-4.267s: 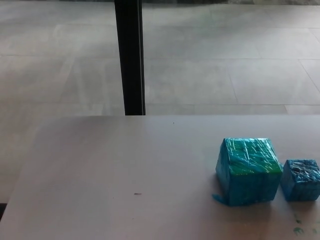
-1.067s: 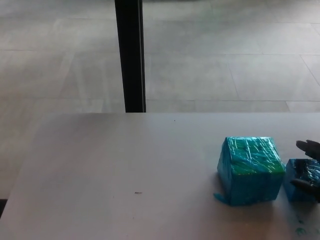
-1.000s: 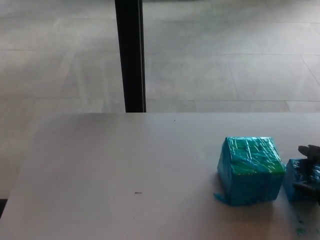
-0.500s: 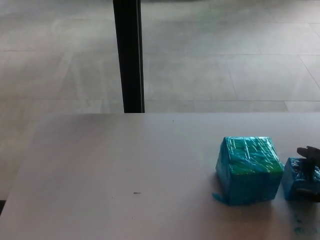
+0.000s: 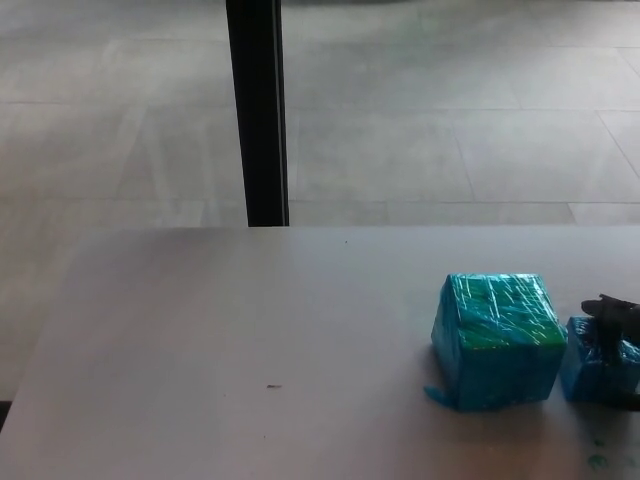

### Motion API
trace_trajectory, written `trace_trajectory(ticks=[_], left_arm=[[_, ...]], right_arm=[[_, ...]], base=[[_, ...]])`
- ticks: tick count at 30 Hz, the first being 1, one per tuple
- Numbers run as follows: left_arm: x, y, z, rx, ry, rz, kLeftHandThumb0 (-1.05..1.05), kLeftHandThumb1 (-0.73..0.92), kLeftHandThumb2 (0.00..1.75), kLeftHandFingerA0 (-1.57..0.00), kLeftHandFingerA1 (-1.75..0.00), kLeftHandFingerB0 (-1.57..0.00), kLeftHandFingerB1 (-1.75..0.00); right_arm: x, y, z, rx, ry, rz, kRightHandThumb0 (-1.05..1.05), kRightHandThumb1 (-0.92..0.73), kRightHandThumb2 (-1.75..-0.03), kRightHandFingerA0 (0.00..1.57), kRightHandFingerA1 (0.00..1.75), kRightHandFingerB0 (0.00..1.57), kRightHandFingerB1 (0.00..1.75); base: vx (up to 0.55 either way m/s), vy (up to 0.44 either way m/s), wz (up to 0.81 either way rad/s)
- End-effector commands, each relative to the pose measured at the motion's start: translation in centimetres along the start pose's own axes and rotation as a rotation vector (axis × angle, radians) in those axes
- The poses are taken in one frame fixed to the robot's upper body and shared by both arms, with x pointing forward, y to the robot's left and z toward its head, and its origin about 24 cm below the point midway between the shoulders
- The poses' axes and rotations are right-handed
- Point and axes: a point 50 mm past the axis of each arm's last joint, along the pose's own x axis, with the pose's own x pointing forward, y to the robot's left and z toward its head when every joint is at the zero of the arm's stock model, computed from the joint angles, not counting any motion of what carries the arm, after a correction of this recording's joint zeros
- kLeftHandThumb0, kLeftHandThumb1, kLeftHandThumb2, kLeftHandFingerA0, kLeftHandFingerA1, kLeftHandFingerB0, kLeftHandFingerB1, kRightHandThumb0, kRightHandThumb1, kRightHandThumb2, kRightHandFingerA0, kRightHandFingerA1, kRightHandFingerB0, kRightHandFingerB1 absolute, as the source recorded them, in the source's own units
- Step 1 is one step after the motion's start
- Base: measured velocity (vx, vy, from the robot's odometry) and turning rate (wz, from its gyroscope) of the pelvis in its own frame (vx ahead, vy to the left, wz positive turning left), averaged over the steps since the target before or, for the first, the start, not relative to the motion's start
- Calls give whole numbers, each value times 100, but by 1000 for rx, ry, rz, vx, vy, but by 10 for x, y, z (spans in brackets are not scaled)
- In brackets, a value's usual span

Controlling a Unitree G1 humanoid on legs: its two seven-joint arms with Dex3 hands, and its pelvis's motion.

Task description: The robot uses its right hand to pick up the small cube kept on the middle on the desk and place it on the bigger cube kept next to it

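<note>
A small blue cube (image 5: 593, 362) wrapped in shiny film rests on the grey desk (image 5: 250, 350) near the right edge of the head view. Directly to its left stands the bigger teal-blue cube (image 5: 497, 340), almost touching it. My right hand (image 5: 622, 350) reaches in from the right edge; only its black fingertips show. One finger (image 5: 612, 307) lies over the small cube's far top edge and another sits at its near bottom edge, open around it. The rest of the hand is cut off by the picture's edge. My left hand does not show.
A black vertical post (image 5: 256, 110) stands behind the desk's far edge, with tiled floor (image 5: 450, 120) beyond. The desk's left edge runs diagonally at the lower left. Small green marks (image 5: 598, 461) dot the desk in front of the small cube.
My right hand came in from the right and its fingertips are now open around the small cube, which has shifted slightly left. The big cube has not moved. The camera shifted a little.
</note>
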Motion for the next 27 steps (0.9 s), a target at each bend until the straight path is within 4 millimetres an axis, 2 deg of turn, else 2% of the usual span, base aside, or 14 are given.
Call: trace_trajectory(ticks=[1, 4, 6, 7, 9, 14, 16, 17, 18, 19, 21, 25, 26, 27], left_arm=[[-2, 9, 3, 6, 1, 29, -71, 71, 62, -42, -58, -53, -48], [-2, 10, 6, 38, -3, 26, -73, 70, 61, -41, -62, -53, -50], [-3, 10, 6, 29, -9, 23, -73, 70, 61, -41, -62, -53, -50], [-2, 10, 5, -4, -6, 23, -71, 69, 61, -43, -60, -54, -48], [-3, 10, 6, 2, -7, 23, -73, 68, 61, -46, -61, -56, -49], [-3, 10, 5, -35, -6, 17, -72, 67, 60, -43, -63, -62, -60], [-2, 10, 5, 8, 0, 20, -72, 69, 61, -44, -58, -55, -47], [-2, 10, 5, -23, -2, 23, -71, 68, 61, -46, -58, -56, -48], [-2, 10, 5, 8, 1, 35, -72, 70, 61, -46, -59, -55, -49], [-2, 10, 5, -4, 1, 30, -72, 69, 61, -45, -60, -56, -50], [-3, 11, 4, -32, -4, 27, -71, 68, 60, -46, -64, -62, -57], [-4, 11, 3, 9, -1, 22, -73, 70, 61, -37, -59, -48, -46], [-3, 11, 3, 7, 1, 23, -73, 70, 61, -37, -59, -48, -46], [-3, 10, 2, -4, 2, 24, -72, 68, 60, -42, -61, -56, -53]], right_arm=[[1, 18, 2, -187, -19, 62, -40, -52, -68, 64, 110, 15, 34], [2, 24, 4, -271, -38, 38, -23, -74, -61, 66, 140, 42, 37], [2, 25, 5, -293, -55, 21, -23, -74, -61, 66, 140, 42, 37], [4, 26, 6, -290, -61, 5, -25, -73, -63, 75, 127, 76, 51], [4, 26, 7, -294, -81, -9, -25, -66, -67, 82, 136, 93, 70], [4, 25, 8, -319, -107, -72, -30, -73, -66, 77, 158, 77, 62], [4, 25, 8, -308, -109, -79, -30, -76, -68, 79, 163, 78, 71], [4, 24, 7, -313, -104, -71, -29, -75, -68, 77, 168, 74, 99], [5, 24, 6, -307, -98, -63, -30, -75, -67, 78, 163, 78, 81], [4, 23, 5, -301, -102, -69, -30, -74, -66, 78, 165, 78, 100], [3, 23, 4, -284, -114, -82, -30, -74, -70, 79, 162, 81, 87], [1, 20, 2, -238, -132, -117, -29, -72, -74, 81, 168, 73, 132], [1, 20, 2, -232, -139, -128, -29, -72, -74, 81, 168, 73, 132], [0, 19, 2, -231, -140, -130, -33, -76, -69, 80, 167, 76, 105]], base=[[0, 0, 0], [0, 0, 0], [0, 0, 0], [0, 0, 0], [0, 0, 0], [0, 0, 0], [0, 0, 0], [0, 0, 0], [0, 0, 0], [0, 0, 0], [0, 0, 0], [0, 0, 0], [0, 0, 0], [0, 0, 0]])
